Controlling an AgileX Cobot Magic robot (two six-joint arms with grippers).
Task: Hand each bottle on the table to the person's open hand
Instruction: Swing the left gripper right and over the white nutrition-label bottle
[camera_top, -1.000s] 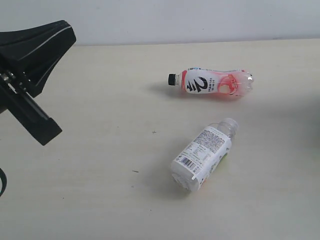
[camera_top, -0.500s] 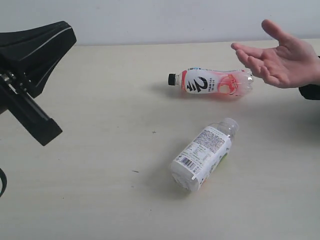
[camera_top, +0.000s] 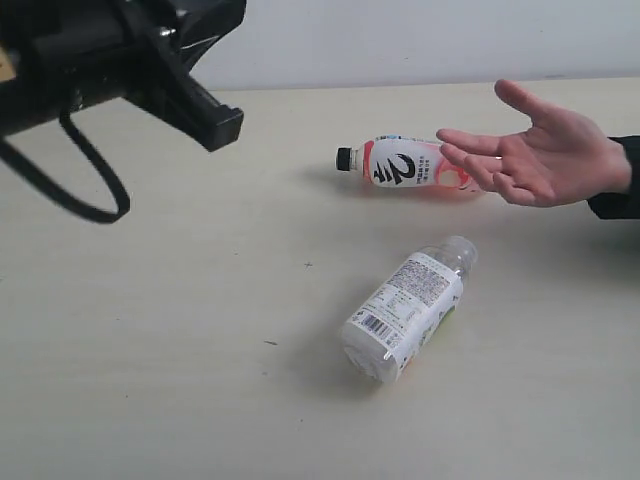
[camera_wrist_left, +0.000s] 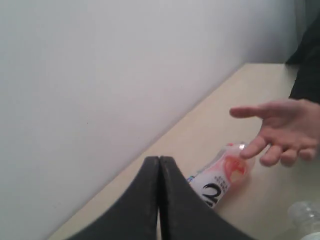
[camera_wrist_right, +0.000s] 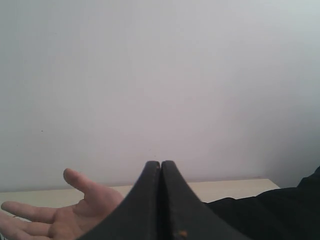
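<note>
Exterior view: the pink bottle (camera_top: 405, 168) lies toward the far edge, its base hidden by the open hand (camera_top: 540, 160). The white-label bottle (camera_top: 403, 307) lies nearer, apart from it, with loads of bare table (camera_top: 150, 330) to the left. Left wrist view: the left gripper (camera_wrist_left: 159, 159) is pinched together, empty. Right wrist view: the right gripper (camera_wrist_right: 161, 162) is the same.

the left arm (camera_top: 100, 45) is black and angular with a thin black looped cable (camera_top: 98, 217), and the left gripper (camera_wrist_left: 159, 159) and right gripper (camera_wrist_right: 161, 163) have smooth matte-black tapered fingers.
</note>
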